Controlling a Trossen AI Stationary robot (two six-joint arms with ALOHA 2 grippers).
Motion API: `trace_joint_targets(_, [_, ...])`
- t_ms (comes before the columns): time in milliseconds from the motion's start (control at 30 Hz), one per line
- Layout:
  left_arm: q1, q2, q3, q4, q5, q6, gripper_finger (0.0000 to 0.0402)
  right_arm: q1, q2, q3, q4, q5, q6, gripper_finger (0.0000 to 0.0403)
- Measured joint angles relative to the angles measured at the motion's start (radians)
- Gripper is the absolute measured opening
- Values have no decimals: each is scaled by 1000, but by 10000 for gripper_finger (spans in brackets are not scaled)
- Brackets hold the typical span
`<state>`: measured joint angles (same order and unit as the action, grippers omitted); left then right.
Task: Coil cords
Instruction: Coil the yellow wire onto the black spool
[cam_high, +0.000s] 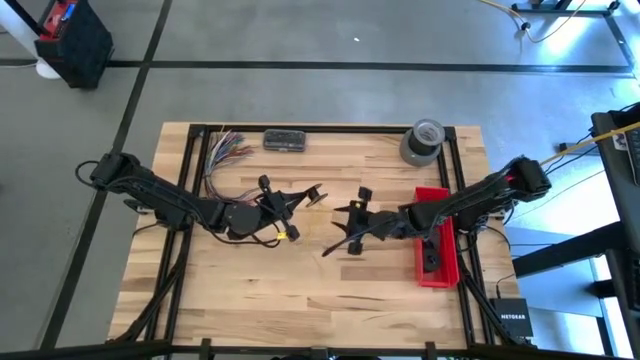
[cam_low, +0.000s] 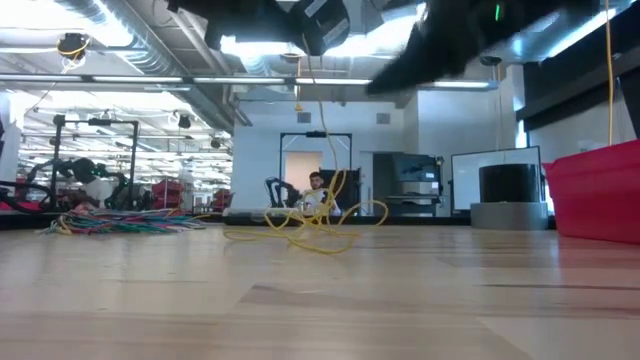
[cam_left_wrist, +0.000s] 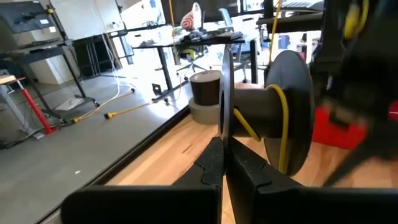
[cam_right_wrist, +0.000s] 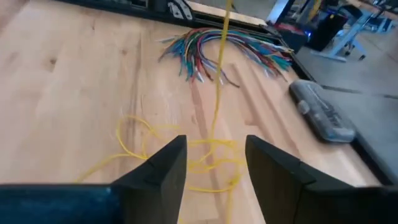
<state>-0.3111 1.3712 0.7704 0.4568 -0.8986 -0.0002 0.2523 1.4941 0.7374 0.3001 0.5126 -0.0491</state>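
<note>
A black spool (cam_left_wrist: 267, 112) with yellow cord around its hub hangs above the table's middle, and my left gripper (cam_left_wrist: 224, 148) is shut on it. From the spool a strand of the yellow cord (cam_right_wrist: 219, 68) drops to loose loops (cam_low: 310, 228) lying on the wood. My right gripper (cam_right_wrist: 214, 171) stands open just to the spool's right (cam_high: 352, 220). Its fingers are still short of the strand and above the loops, and no touch shows. My left gripper pinches the thin rim of the spool's near flange (cam_left_wrist: 225, 118) between its two fingers, at the flange's lower edge. The fingers come in level from the table's left. The spool is lifted clear of the table with its axle lying level.
A bundle of multicoloured wires (cam_high: 225, 150) and a grey case (cam_high: 285, 140) lie at the far left. A roll of tape (cam_high: 422, 140) stands far right, and a red bin (cam_high: 437, 240) sits under my right arm. Bare wood lies near the front edge.
</note>
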Motion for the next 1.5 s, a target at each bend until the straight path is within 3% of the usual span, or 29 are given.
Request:
trace_joint_targets(100, [-2, 1, 0, 0, 1, 3, 0, -38, 99, -75, 292, -10, -32, 170])
trace_joint_targets(200, [-2, 1, -1, 0, 1, 6, 0, -75, 203, -86, 446, -40, -40, 170])
trace_joint_targets(367, [-1, 1, -1, -7, 1, 9, 0, -112, 308, -32, 516, -96, -71, 166])
trace_joint_targets(500, [-6, 1, -1, -5, 1, 12, 0, -109, 309, -14, 503, -79, -124, 126])
trace_joint_targets(667, [-16, 2, -2, -12, 1, 12, 0, -99, 281, -20, 414, 5, -152, 19])
trace_joint_targets(833, [-39, -27, -3, -41, 1, 34, 0, -80, 183, -41, 311, 165, -168, 22])
trace_joint_targets(1033, [-51, -44, -2, -182, 3, 53, 0, -76, 5, -52, 165, 186, -108, 9])
trace_joint_targets(1233, [-4, -2, -2, -276, 0, 52, 0, -76, -117, -51, 126, 97, 3, 6])
trace_joint_targets(1500, [71, 105, -2, -224, 1, 79, 0, -76, -130, -51, 157, -84, 166, 6])
